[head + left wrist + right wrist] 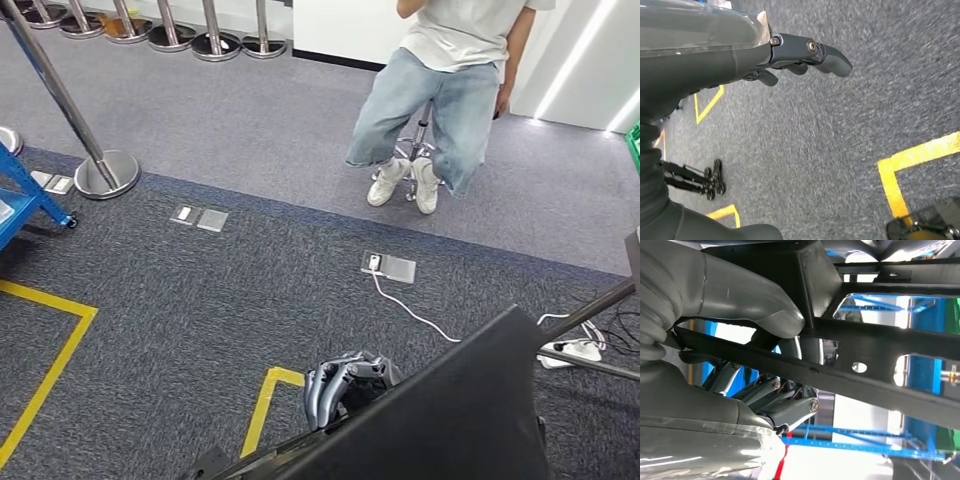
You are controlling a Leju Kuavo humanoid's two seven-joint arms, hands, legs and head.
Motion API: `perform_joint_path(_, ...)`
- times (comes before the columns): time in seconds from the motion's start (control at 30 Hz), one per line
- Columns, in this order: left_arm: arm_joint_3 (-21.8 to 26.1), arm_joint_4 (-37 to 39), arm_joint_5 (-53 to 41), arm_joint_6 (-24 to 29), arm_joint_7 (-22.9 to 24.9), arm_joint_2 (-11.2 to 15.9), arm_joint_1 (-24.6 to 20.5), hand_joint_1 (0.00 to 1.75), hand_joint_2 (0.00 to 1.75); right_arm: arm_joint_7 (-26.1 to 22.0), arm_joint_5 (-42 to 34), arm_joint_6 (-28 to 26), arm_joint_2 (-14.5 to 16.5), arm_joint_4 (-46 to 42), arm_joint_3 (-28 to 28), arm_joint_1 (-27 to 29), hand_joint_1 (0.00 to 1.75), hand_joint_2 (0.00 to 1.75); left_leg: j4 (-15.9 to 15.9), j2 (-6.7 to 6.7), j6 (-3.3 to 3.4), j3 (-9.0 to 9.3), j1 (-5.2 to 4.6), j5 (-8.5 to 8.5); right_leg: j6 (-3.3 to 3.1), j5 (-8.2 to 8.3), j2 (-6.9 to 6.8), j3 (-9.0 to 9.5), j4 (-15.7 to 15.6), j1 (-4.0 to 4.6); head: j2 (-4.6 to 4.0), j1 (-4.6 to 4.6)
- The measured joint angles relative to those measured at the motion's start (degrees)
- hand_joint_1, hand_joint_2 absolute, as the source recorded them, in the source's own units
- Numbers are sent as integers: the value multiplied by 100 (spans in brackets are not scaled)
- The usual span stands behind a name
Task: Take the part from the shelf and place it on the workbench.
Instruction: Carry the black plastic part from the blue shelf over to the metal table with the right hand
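The part [460, 410] is a large black metal frame, tilted across the lower right of the head view. My right hand [346, 385] grips its upper left edge, fingers curled over the rim. In the right wrist view the part's black bars [874, 385] with cut-outs run across the picture; my right hand [764, 365] holds one bar, with the thumb [768, 315] on one side and the fingers [791, 407] on the other. My left hand [806, 55] hangs over the grey carpet with fingers stretched out, holding nothing.
A person [445, 90] sits on a stool straight ahead. Yellow tape lines [260, 405] mark the dark carpet. A steel post base [106, 172] and a blue shelf frame [23, 195] stand at the left. A white cable [411, 312] and a power strip [577, 350] lie on the floor.
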Motion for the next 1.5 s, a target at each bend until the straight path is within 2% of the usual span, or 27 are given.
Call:
perform_joint_path(0.07, 0, 0, -1, -1, 0, -4, 0, 0, 175, -2, -2, 0, 0, -3, -1, -2, 175, 175, -16, 104, -55, 22, 3, -26, -57, 7, 107, 4, -49, 14, 0, -2)
perform_joint_path(0.13, 0, 0, -2, 1, 0, -8, -9, 0, 175, -2, -5, 5, 4, -7, 0, -4, 175, 175, 97, -1, -103, 0, 22, -140, -127, 46, 223, 32, -119, -13, -1, -7)
perform_joint_path(0.2, 0, 0, -1, 4, 0, -8, -7, 0, 175, -3, -8, 11, 14, -6, 2, -14, 175, 175, 649, -243, -132, -244, 35, -447, -173, 66, 332, 54, -155, -40, -1, -14)
perform_joint_path(0.27, 0, 0, 0, 3, 1, -7, 17, 0, 175, -2, -8, 13, 20, 2, 3, -14, 175, 175, 1391, -339, -159, -619, 40, -728, -185, 64, 469, 58, -149, -49, -1, -16)
perform_joint_path(0.3, 1, 0, 1, 3, 2, -5, 28, 0, 175, -2, -8, 13, 20, 7, 3, -9, 175, 175, 1567, -348, -172, -727, 46, -733, -183, 61, 546, 62, -144, -53, -1, -15)
perform_joint_path(0.37, 1, 0, 1, 4, 4, -2, 35, 0, 175, -1, -8, 13, 20, 18, 3, -4, 175, 175, 1260, -372, -195, -641, 71, -418, -158, 45, 700, 74, -119, -74, -1, -15)
perform_joint_path(0.43, 0, 1, 1, 4, 4, 1, 34, 0, 175, -1, -9, 13, 23, 23, 3, -9, 175, 175, 538, -577, -230, -348, 127, -40, -98, -2, 843, 52, -40, -93, 0, -16)
perform_joint_path(0.5, 1, 2, 1, 0, 1, -1, 32, 0, 175, 5, -11, 14, 27, 27, 4, -12, 175, 175, 179, -782, -211, -201, 151, 52, -31, -27, 959, -22, 46, -108, 0, -16)
perform_joint_path(0.57, 3, 1, 4, -4, 3, -1, 22, 0, 175, 11, -23, 20, 28, 32, 5, -7, 175, 175, 161, -760, -133, -198, 133, 21, 23, -16, 1056, -72, 56, -129, 0, -15)
perform_joint_path(0.6, 5, 1, 5, -5, 5, 0, 15, 0, 175, 11, -32, 24, 28, 35, 5, -4, 175, 175, 151, -712, -101, -193, 133, 28, 48, -34, 1034, -83, 72, -130, -1, -9)
perform_joint_path(0.67, 7, 0, 4, -7, 9, 2, 5, 0, 175, 14, -48, 34, 30, 43, 8, -15, 175, 175, 132, -601, -30, -177, 139, 34, 99, -206, 812, -206, 348, -122, -1, 12)
perform_joint_path(0.73, 8, 0, 3, -8, 12, 3, 15, 0, 175, 15, -56, 39, 32, 50, 13, -25, 175, 175, 129, -475, 16, -168, 118, 18, 141, -536, 542, -541, 1050, -125, 0, 31)
perform_joint_path(0.77, 10, 0, 3, -8, 15, 4, 23, 0, 175, 15, -57, 40, 33, 58, 15, -23, 175, 175, 130, -407, 29, -165, 104, 10, 153, -663, 489, -727, 1410, -131, 0, 31)
perform_joint_path(0.8, 11, 0, 3, -8, 19, 5, 26, 0, 175, 15, -57, 41, 33, 67, 18, -18, 175, 175, 130, -341, 39, -160, 93, 0, 158, -700, 465, -849, 1632, -135, 0, 31)
perform_joint_path(0.83, 13, 0, 3, -8, 22, 7, 25, 0, 175, 15, -58, 42, 33, 75, 20, -13, 175, 175, 130, -285, 45, -149, 81, -11, 152, -630, 451, -866, 1642, -136, 0, 31)
perform_joint_path(0.87, 13, 0, 3, -8, 21, 7, 20, 0, 175, 15, -62, 42, 33, 80, 22, -10, 175, 175, 130, -232, 49, -129, 71, -27, 135, -465, 431, -766, 1421, -131, 0, 31)
perform_joint_path(0.93, 13, 0, 2, -6, 19, 4, 14, 0, 175, 15, -70, 44, 33, 80, 26, -13, 175, 175, 122, -138, 37, -66, 54, -67, 65, -104, 276, -368, 643, -88, 1, 28)
perform_joint_path(0.97, 14, 0, 2, -4, 18, 2, 14, 0, 175, 15, -73, 45, 34, 80, 30, -22, 175, 175, 117, -97, 20, -41, 46, -87, 20, -10, 175, -205, 324, -48, 0, 29)
perform_joint_path(1.03, 15, 0, 1, -4, 17, -4, 11, 0, 175, 16, -75, 46, 37, 80, 37, -34, 175, 175, 99, -5, -29, -11, 39, -112, -43, -17, 75, -98, 97, 24, 0, 24)
perform_joint_path(1.1, 15, 0, 0, -4, 16, -15, -3, 0, 175, 17, -76, 46, 40, 77, 45, -32, 175, 175, 81, 71, -82, 31, 43, -145, -95, 0, 170, -77, 25, 29, 0, 22)
perform_joint_path(1.17, 14, 0, -1, -1, 15, -22, -13, 0, 175, 19, -77, 47, 52, 75, 50, -39, 175, 175, 259, -70, -115, -17, 50, -289, -151, 36, 275, -16, -65, -11, 0, 20)
perform_joint_path(1.23, 14, 0, 0, -1, 15, -21, -8, 0, 175, 20, -77, 48, 66, 79, 54, -53, 175, 175, 873, -285, -136, -313, 50, -594, -184, 47, 379, 18, -100, -38, 0, 14)
perform_joint_path(1.3, 15, 0, 1, -2, 16, -21, 16, 0, 175, 21, -77, 48, 73, 89, 56, -47, 175, 175, 1534, -344, -160, -682, 50, -792, -191, 41, 514, 26, -97, -42, -1, 10)
perform_joint_path(1.33, 16, 0, 1, -2, 17, -20, 26, 0, 175, 22, -77, 48, 74, 93, 56, -42, 175, 175, 1619, -351, -170, -764, 55, -737, -187, 37, 592, 33, -93, -47, -1, 11)
perform_joint_path(1.37, 16, 0, 0, -2, 17, -18, 30, 0, 175, 22, -77, 48, 77, 96, 56, -38, 175, 175, 1483, -362, -180, -742, 63, -571, -176, 29, 670, 43, -85, -57, -1, 10)
perform_joint_path(1.43, 17, 1, -1, -3, 17, -13, 25, 0, 175, 22, -78, 49, 80, 98, 56, -40, 175, 175, 798, -520, -214, -486, 109, -136, -127, -10, 814, 46, -32, -77, -1, 11)
perform_joint_path(1.5, 17, 2, -4, -6, 14, -13, 21, 0, 175, 24, -81, 49, 83, 102, 56, -49, 175, 175, 305, -756, -210, -300, 154, 36, -61, -51, 936, -17, 65, -87, -1, 16)
